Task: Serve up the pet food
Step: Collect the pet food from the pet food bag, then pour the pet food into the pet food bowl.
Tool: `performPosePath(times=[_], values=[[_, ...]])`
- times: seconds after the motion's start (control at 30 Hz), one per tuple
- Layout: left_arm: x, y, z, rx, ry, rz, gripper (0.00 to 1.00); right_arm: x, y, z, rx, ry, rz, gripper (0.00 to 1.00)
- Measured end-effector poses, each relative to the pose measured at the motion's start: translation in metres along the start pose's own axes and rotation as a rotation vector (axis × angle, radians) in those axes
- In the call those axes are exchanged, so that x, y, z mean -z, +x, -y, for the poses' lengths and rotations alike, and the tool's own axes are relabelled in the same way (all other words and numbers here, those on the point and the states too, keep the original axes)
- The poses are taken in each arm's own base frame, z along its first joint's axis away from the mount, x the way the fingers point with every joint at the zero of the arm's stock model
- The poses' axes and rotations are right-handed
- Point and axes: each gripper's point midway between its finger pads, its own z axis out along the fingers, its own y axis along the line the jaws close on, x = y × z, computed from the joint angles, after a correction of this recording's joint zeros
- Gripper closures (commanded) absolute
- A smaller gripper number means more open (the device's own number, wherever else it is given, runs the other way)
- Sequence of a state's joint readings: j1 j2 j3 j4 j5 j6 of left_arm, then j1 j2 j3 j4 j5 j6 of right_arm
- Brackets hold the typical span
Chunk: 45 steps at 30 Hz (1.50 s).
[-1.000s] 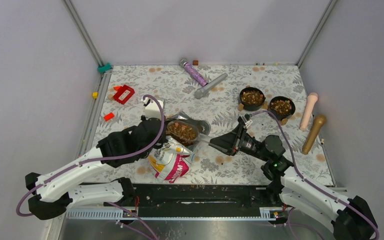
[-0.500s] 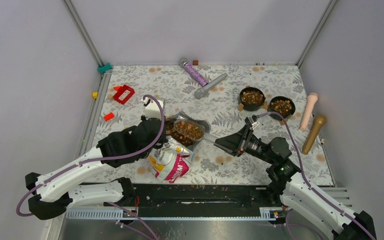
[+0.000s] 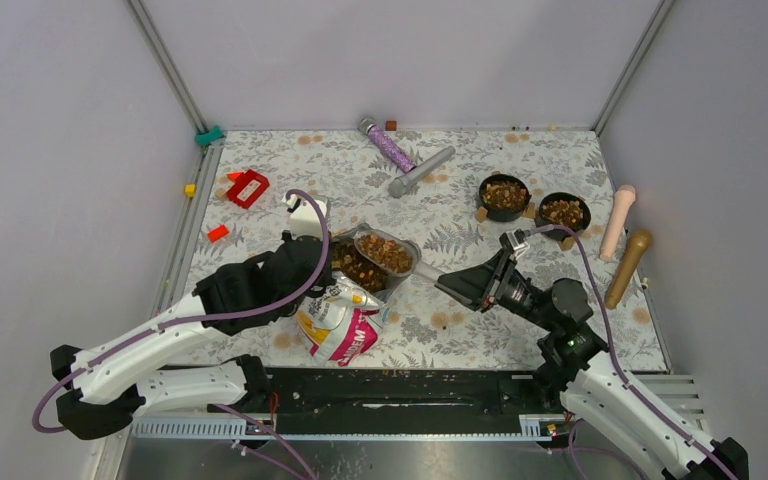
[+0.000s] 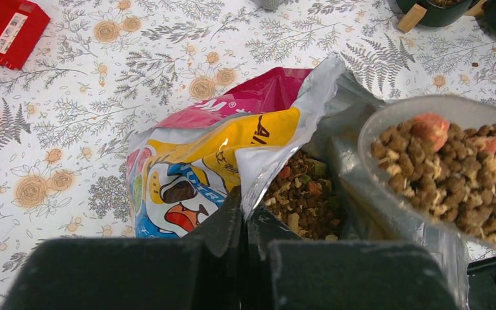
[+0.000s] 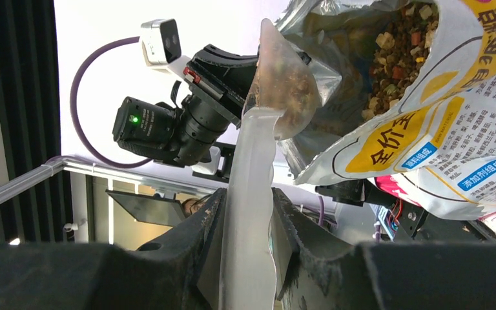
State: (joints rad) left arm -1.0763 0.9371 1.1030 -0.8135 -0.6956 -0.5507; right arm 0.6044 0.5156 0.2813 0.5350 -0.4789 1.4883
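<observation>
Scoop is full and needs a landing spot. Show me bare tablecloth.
Bare: between the glossy yellow-magenta food bag and the round black bowls; also between the red plastic block and glittery purple tube. Crowded at the bag's mouth.

The flowered worktop (image 3: pixel 440 215) carries a pet food bag (image 3: pixel 338 328) near the front, two black bowls (image 3: pixel 483 192) at the right, a red block (image 3: pixel 248 188) and two tubes (image 3: pixel 390 147) at the back.

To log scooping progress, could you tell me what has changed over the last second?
The right gripper, shut on the scoop, drew back rightward, easing the scoop's kibble away from the bag. The left gripper stayed pinching the bag's rim; bowls unmoved.
</observation>
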Motion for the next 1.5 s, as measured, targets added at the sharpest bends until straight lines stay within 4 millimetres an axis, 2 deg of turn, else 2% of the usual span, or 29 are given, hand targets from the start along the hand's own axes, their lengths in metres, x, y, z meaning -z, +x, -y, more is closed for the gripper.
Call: performPosePath(times=[0.2,0.6,0.9,1.27,1.37,1.5], values=[[0.0,0.0,0.0,0.0,0.0,0.0,1.0,-0.001,-0.012,-0.007,0.006,0.004,0.05,1.0],[0.0,0.0,0.0,0.0,0.0,0.0,1.0,-0.007,-0.046,-0.05,0.102,-0.051,0.194,1.0],[0.0,0.0,0.0,0.0,0.001,0.0,1.0,-0.001,-0.088,-0.051,0.183,0.021,0.403,1.0],[0.0,0.0,0.0,0.0,0.001,0.0,1.0,0.034,-0.137,-0.037,0.269,0.176,0.715,1.0],[0.0,0.0,0.0,0.0,0.001,0.0,1.0,0.041,-0.147,-0.038,0.296,0.205,0.772,1.0],[0.0,0.0,0.0,-0.001,0.001,-0.001,1.0,0.049,-0.162,-0.029,0.309,0.267,0.831,1.0]])
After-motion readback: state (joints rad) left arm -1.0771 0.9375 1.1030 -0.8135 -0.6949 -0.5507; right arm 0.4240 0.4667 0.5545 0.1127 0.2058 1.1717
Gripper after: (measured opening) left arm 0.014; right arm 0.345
